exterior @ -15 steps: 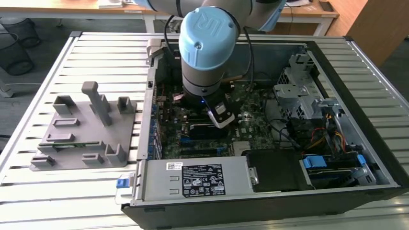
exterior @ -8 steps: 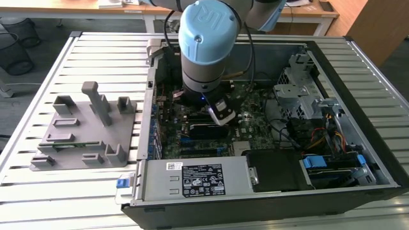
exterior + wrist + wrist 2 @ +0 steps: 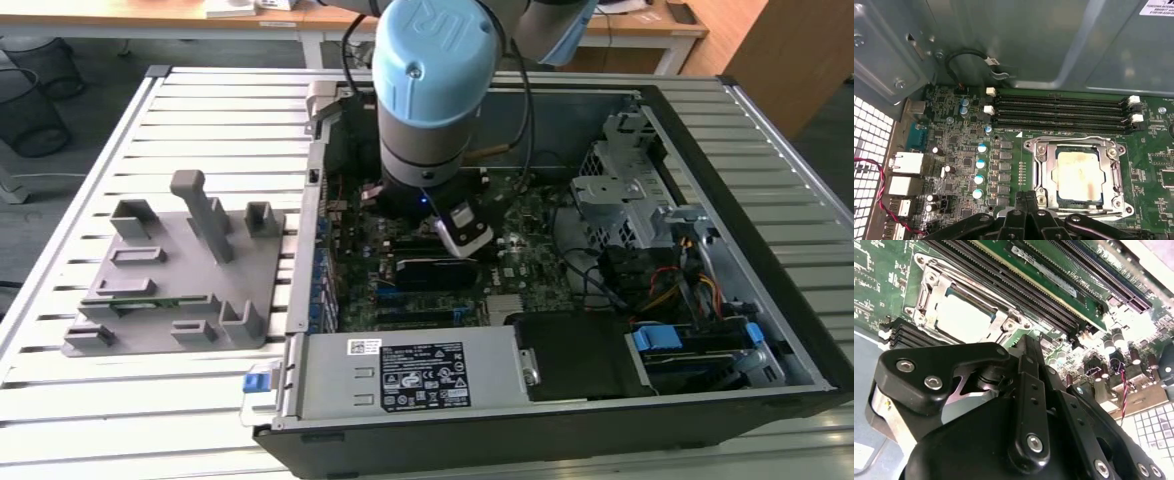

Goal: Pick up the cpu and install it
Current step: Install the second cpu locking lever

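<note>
One arm works inside the open computer case (image 3: 747, 100), and the cpu (image 3: 1077, 176) lies in its socket frame (image 3: 1041, 170).

Four dark memory slots (image 3: 1059, 112) run just beside the socket frame, at 12 o'clock from it in the first wrist view, and small capacitors (image 3: 980, 164) stand at 9 o'clock from it. On the slatted table (image 3: 200, 100) the grey fixture (image 3: 167, 280) stands at 9 o'clock from the case in the exterior view. The gripper (image 3: 1026, 200) is above the motherboard (image 3: 954, 150) near the socket edge, its black fingers (image 3: 1026, 390) pressed together and holding nothing, apart from the cpu.
</note>
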You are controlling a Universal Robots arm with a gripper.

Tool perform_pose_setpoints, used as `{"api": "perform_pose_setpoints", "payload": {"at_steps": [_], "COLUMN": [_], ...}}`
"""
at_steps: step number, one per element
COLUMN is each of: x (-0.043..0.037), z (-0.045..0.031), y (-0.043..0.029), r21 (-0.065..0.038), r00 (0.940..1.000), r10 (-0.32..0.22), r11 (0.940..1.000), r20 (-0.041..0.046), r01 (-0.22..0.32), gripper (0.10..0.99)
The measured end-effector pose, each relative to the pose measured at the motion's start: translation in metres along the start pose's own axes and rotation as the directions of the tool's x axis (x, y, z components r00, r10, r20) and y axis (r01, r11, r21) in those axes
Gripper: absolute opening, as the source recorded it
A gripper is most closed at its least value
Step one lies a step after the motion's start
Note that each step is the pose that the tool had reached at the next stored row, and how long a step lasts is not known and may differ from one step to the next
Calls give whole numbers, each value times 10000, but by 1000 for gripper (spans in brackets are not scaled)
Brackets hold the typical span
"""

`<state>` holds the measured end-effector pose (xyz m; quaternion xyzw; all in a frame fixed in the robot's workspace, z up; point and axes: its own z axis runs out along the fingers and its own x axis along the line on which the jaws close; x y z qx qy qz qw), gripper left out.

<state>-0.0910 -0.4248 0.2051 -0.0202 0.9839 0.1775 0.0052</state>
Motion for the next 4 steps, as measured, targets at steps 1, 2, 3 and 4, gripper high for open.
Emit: {"api": "perform_pose_setpoints", "payload": {"at_steps": [1, 2, 3, 4], "x": [0, 0, 0, 0], "z": [-6, -11, -17, -24], "y": [2, 4, 6, 9], "r21": [0, 0, 1, 0], "r00": [10000, 10000, 10000, 10000], "r10": [0, 1, 0, 1], "r11": [10000, 10000, 10000, 10000], "r20": [0, 0, 0, 0], "r01": [0, -1, 0, -1], "gripper": [106, 106, 106, 106]}}
